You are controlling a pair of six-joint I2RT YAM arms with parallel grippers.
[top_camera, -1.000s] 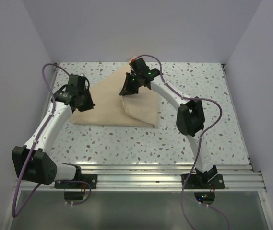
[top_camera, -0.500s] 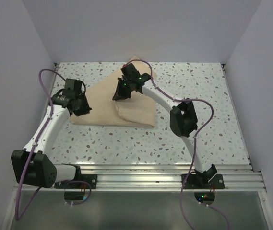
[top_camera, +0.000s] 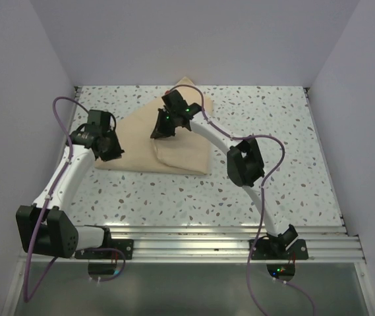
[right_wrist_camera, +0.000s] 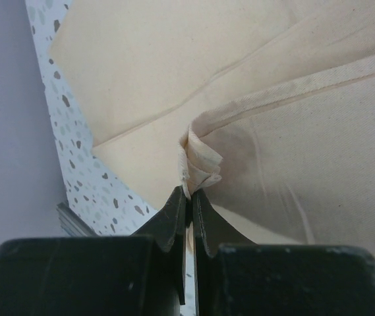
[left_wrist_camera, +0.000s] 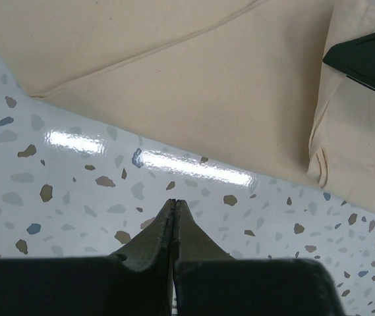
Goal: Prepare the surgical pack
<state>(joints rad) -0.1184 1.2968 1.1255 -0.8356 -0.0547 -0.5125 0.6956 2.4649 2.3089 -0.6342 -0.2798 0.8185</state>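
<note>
Speckled white table (top_camera: 279, 145) between pale grey walls (top_camera: 194, 39) bears the surgical pack (top_camera: 141, 139).

My left arm (top_camera: 68, 178) reaches forward along the left side, with the wrist bent inward at the far end. The left claw (left_wrist_camera: 174, 205) has its fingers pressed flat together, gripping nothing, tips angled downward. My right arm (top_camera: 213, 135) arches higher, elbow raised, forearm stretched toward the far left. The right claw (right_wrist_camera: 188, 194) is pinched tight on a bunched fold of the surgical pack (right_wrist_camera: 203, 158).
</note>
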